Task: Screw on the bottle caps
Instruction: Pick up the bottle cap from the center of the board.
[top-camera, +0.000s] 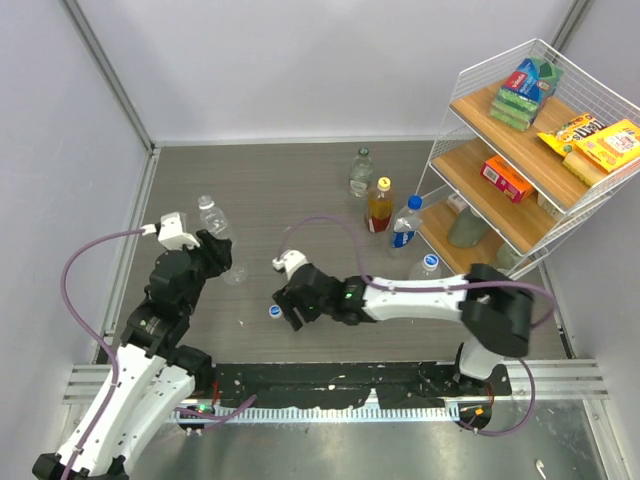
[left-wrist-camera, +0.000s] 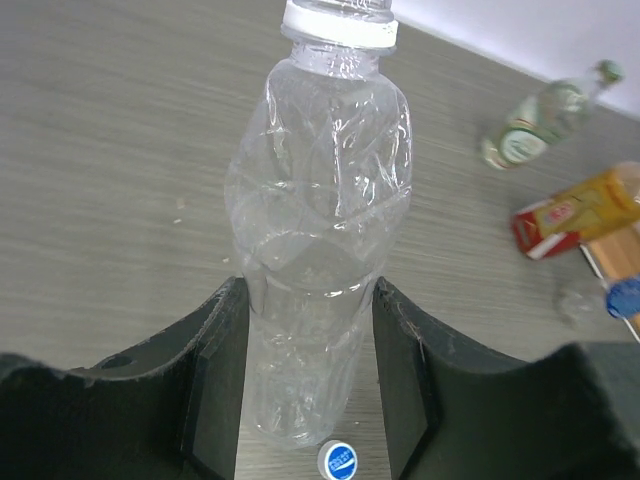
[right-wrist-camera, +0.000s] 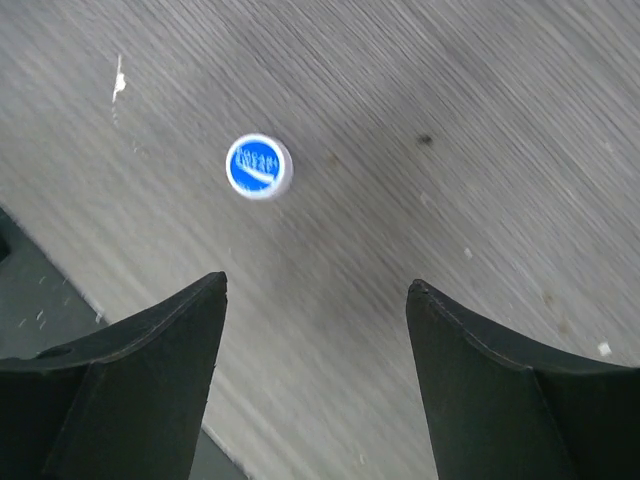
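Observation:
A clear, crumpled bottle (left-wrist-camera: 320, 200) with a white neck ring sits between my left gripper's (left-wrist-camera: 310, 290) black jaws, which press on both its sides. In the top view this bottle (top-camera: 222, 240) is at the left of the table, held by the left gripper (top-camera: 213, 252). A white cap with a blue middle (top-camera: 275, 311) lies flat on the table just left of my right gripper (top-camera: 292, 308). From the right wrist, the cap (right-wrist-camera: 258, 166) lies ahead and left of the right gripper (right-wrist-camera: 315, 285), which is open and holds nothing. The same cap (left-wrist-camera: 341, 461) shows just past the held bottle's base.
Several capped bottles stand at the back right: a clear one with a green cap (top-camera: 361, 172), an amber one with a yellow cap (top-camera: 379, 205), a blue-labelled one (top-camera: 406, 225) and a clear one with a blue cap (top-camera: 426, 266). A wire rack (top-camera: 530, 150) of boxed snacks stands far right.

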